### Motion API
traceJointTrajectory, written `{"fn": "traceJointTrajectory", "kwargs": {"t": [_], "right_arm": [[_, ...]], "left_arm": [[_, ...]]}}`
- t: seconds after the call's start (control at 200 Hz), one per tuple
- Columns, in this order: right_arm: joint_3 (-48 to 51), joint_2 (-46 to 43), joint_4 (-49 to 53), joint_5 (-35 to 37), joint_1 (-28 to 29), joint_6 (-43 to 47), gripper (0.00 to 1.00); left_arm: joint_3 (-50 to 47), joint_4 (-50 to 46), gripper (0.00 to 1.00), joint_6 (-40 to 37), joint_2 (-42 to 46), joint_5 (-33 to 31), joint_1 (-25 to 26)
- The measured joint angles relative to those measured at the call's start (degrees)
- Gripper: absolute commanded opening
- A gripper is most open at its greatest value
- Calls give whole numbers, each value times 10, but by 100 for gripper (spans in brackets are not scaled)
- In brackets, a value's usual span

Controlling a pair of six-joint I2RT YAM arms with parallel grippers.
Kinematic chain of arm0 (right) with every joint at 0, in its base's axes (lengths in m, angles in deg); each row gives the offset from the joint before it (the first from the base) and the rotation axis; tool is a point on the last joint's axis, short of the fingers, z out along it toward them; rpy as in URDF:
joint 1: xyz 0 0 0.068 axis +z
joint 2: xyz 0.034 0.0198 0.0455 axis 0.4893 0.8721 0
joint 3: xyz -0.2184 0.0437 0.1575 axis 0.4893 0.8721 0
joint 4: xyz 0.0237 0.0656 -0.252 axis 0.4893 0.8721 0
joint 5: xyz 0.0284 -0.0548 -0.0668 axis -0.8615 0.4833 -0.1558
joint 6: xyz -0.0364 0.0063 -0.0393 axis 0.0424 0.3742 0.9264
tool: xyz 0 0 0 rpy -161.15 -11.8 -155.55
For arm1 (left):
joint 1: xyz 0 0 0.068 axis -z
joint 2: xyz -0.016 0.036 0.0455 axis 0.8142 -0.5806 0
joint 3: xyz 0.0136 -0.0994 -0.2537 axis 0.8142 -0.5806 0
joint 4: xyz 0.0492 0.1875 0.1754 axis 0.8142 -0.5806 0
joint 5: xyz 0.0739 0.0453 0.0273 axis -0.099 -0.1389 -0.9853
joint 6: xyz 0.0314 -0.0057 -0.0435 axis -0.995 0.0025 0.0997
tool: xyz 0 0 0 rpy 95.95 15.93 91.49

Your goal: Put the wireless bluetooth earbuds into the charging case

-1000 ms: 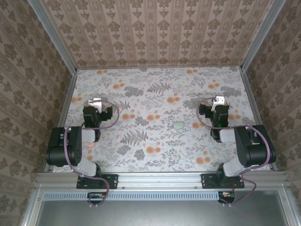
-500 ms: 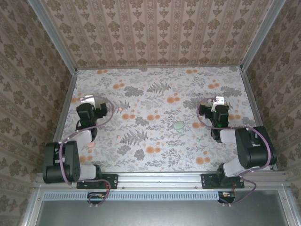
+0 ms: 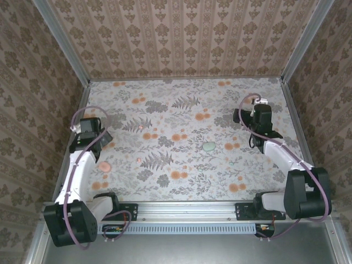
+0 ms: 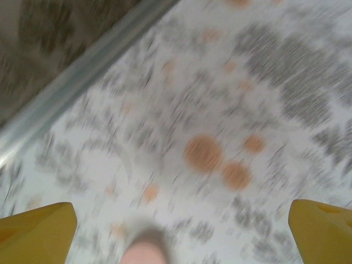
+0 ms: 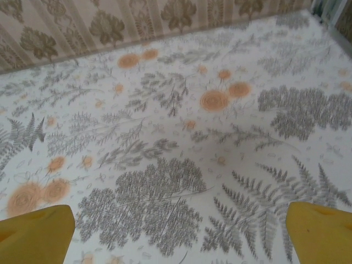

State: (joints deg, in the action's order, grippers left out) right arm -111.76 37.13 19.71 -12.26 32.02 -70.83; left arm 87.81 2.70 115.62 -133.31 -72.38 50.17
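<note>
Arms stretch up the table's (image 3: 181,181) two sides in the top view: the left gripper (image 3: 87,125) sits by the left edge, the right gripper (image 3: 259,111) near the far right corner, and neither's fingers can be made out from here. A pale green oval (image 3: 209,146) lies right of the table's middle, well apart from both grippers. A pink disc (image 3: 104,166) rests near the left edge, and two pink bits (image 3: 139,160) lie between it and the middle; all are too small to tell earbud from case. In the blurred left wrist view, the left gripper (image 4: 179,234) is spread wide and empty, with a pink blur (image 4: 142,248) low between its yellow fingertips (image 4: 36,234) and the rail (image 4: 82,71) running beyond. In the right wrist view, the right gripper (image 5: 177,234) is likewise spread wide, holding nothing, over bare floral table, facing the far wall (image 5: 137,22).
</note>
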Motion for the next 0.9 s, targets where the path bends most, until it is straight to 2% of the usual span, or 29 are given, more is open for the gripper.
{"fn": "traceJointTrajectory", "kwargs": {"t": [0.15, 0.255, 0.365, 0.435, 0.57, 0.69, 0.9], "right_arm": [[-88, 10, 126, -20, 34, -34, 100], [-152, 32, 189, -37, 76, -44, 100], [-202, 56, 243, -46, 131, -45, 100], [-229, 75, 269, -53, 160, -45, 100], [-258, 100, 308, -58, 194, -52, 100], [-281, 121, 334, -58, 212, -66, 100], [-322, 166, 362, -58, 243, -82, 100]], "left_arm": [[1, -137, 100, 90, -9, -1, -33], [-12, -182, 99, 128, -14, 0, -48], [-47, -189, 88, 144, -4, 17, -69], [-68, -184, 81, 138, 7, 37, -83], [-74, -160, 76, 108, 14, 65, -89], [-68, -139, 74, 74, 2, 88, -89], [-38, -108, 73, 26, -76, 115, -89]]}}
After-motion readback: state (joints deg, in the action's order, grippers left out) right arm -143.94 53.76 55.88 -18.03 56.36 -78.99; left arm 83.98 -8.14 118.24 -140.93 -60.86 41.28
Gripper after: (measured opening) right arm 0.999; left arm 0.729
